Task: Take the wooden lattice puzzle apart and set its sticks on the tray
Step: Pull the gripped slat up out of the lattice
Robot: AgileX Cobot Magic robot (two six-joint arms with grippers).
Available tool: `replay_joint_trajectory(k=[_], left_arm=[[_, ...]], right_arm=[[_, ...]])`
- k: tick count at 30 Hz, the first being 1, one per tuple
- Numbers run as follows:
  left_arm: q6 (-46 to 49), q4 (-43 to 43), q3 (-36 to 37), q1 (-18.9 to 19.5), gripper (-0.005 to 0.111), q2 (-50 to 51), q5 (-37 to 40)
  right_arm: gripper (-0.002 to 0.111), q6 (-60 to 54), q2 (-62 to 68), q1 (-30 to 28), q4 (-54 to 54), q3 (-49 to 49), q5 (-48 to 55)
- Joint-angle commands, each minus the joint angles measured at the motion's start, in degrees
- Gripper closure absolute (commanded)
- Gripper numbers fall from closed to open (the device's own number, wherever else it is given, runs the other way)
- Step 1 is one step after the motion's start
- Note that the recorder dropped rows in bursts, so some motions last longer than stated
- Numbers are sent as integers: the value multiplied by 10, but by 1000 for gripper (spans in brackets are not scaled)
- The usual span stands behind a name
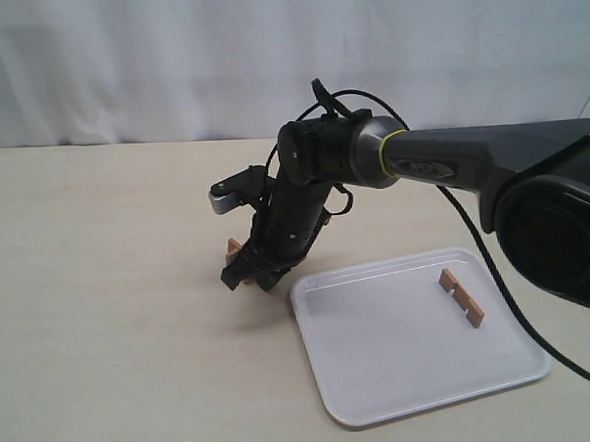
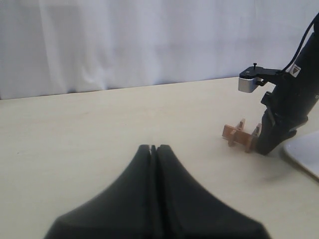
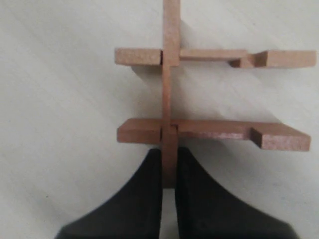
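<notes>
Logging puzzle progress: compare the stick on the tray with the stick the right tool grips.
The tray stick lies alone on the tray; the gripped stick is locked into two cross sticks, off the tray. The tray stick is untouched; the gripped stick is clamped in the right tool. Both are light-brown wood.

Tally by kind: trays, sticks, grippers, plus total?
Tray: 1
Sticks: 4 (1 loose stick on the tray, 3 interlocked in the puzzle)
Grippers: 2 (left gripper, right gripper)
Total: 7
</notes>
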Motion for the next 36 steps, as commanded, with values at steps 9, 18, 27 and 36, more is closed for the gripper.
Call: replay_joint_trajectory(k=[9, 18, 27, 36], left_arm=[[-2, 0, 1, -1, 107, 0, -7], [-2, 0, 1, -1, 107, 0, -7], [-2, 0, 1, -1, 107, 0, -7], [-2, 0, 1, -1, 107, 0, -7]], right_arm=[[104, 13, -10, 0, 4, -2, 15], [104, 22, -31, 0, -3, -2, 33], [104, 22, -57, 0, -4, -2, 50], [104, 39, -110, 0, -13, -2, 80]])
